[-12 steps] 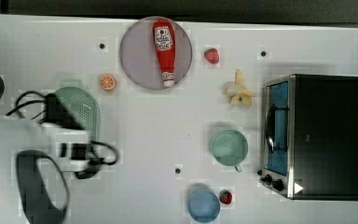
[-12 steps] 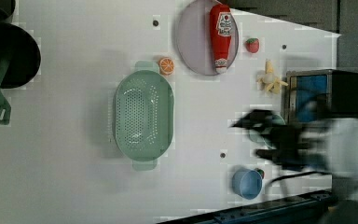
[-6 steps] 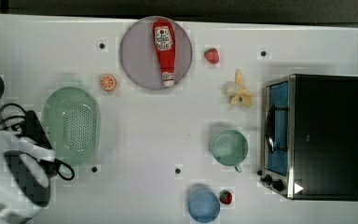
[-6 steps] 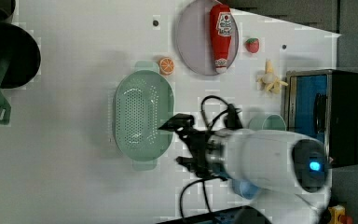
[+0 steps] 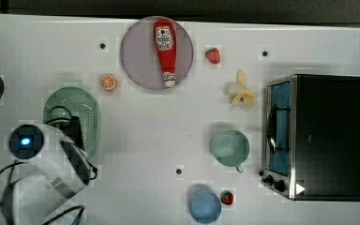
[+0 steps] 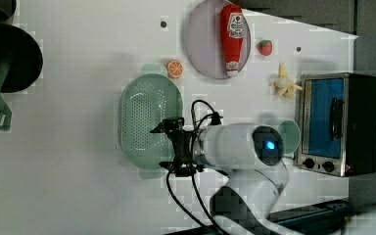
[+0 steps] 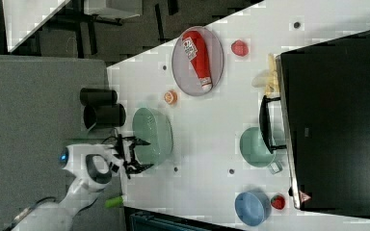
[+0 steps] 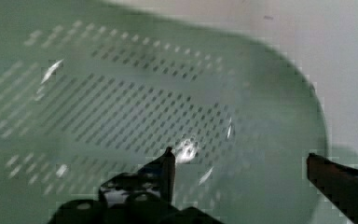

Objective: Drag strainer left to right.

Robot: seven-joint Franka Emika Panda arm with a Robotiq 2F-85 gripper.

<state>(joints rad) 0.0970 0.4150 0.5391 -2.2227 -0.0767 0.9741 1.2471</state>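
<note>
The pale mint-green oblong plastic strainer [image 6: 149,120] lies directly below the black two-finger gripper [image 6: 170,147], whose fingers stand wide apart and hold nothing. One finger [image 8: 167,169] hangs over the perforated bowl, the other beyond the rim, probably so they can catch the wall for dragging.

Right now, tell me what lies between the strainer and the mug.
Bare table in the top view: nothing between the strainer and the mug.

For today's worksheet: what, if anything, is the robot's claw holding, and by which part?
Nothing. The claw is open over the strainer, not gripping it.
</note>
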